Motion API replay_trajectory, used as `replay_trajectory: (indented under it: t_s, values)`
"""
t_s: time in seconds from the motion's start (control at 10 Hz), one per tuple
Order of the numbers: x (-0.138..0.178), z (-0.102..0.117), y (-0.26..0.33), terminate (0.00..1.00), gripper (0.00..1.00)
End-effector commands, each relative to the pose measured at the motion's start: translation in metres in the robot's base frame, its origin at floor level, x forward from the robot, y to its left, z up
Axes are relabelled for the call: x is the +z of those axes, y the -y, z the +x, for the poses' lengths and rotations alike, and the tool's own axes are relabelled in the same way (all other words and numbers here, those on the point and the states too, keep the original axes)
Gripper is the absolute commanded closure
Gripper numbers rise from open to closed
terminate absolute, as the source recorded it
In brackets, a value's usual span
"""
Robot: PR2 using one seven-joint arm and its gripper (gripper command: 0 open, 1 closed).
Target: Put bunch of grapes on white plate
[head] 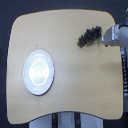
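The pincer [106, 38] sits at the worktop's [75, 70] edge on the exterior view's right; too blurred to tell whether it is open or closed. The bunch of grapes [89, 36] lies just beside its tip. The white plate [39, 72] rests well apart, toward the view's lower left.

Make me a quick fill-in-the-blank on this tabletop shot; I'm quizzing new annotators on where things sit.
1. The bunch of grapes lies on the bare ____, not on the plate.
2. The white plate holds ____ on it.
3. The grapes lie toward the exterior view's ____ of the plate.
4. The tool sits right beside the ____.

Missing words: table; nothing; right; grapes.
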Motion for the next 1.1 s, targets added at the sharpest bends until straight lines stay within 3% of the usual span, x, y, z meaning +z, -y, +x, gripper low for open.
replay_trajectory:
  t_s: [0.0,0.4,1.0]
  values:
    - [0.000,0.000,0.000,0.00,0.00]
    - [-0.003,0.023,-0.008,0.00,0.00]
    - [-0.033,0.093,-0.051,0.00,0.00]
